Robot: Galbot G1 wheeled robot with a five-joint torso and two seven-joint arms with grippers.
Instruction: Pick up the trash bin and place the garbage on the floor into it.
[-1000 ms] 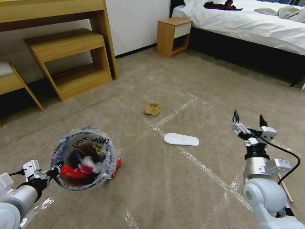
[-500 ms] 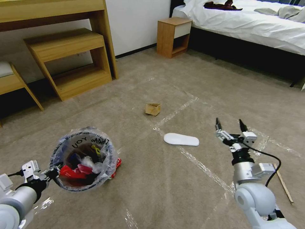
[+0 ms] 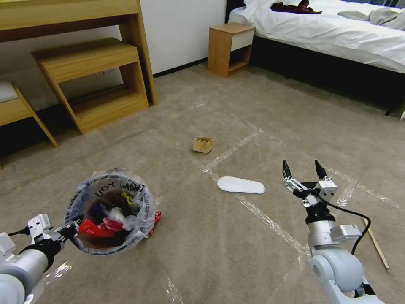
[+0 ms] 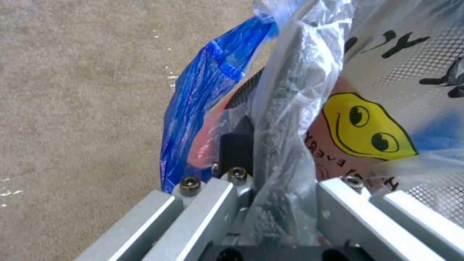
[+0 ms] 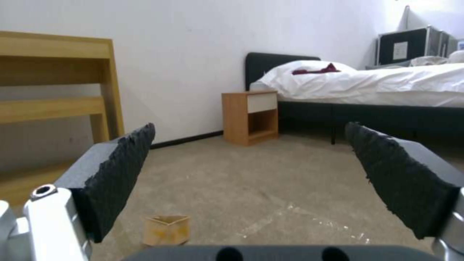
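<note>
The trash bin point(image 3: 109, 211), lined with a clear bag with black lettering, hangs at the lower left with red wrappers and white paper inside. My left gripper point(image 3: 71, 230) is shut on its near rim; the left wrist view shows the pads clamped on the crinkly bag point(image 4: 285, 152). On the floor point(image 3: 211, 253) lie a flat white slipper point(image 3: 241, 185), a small cardboard box point(image 3: 203, 144) and a wooden stick point(image 3: 376, 243). My right gripper point(image 3: 302, 169) stands open, empty, to the right of the slipper. The right wrist view shows the box point(image 5: 166, 229) ahead on the carpet.
Wooden shelving point(image 3: 90, 80) lines the wall at the left. A wooden nightstand point(image 3: 230, 48) and a bed point(image 3: 337, 38) stand at the back right. Shiny tape strips point(image 3: 270, 219) cross the carpet.
My right arm has swung left and drawn back, bringing the open gripper nearer the slipper. The left gripper and the bin have hardly moved.
</note>
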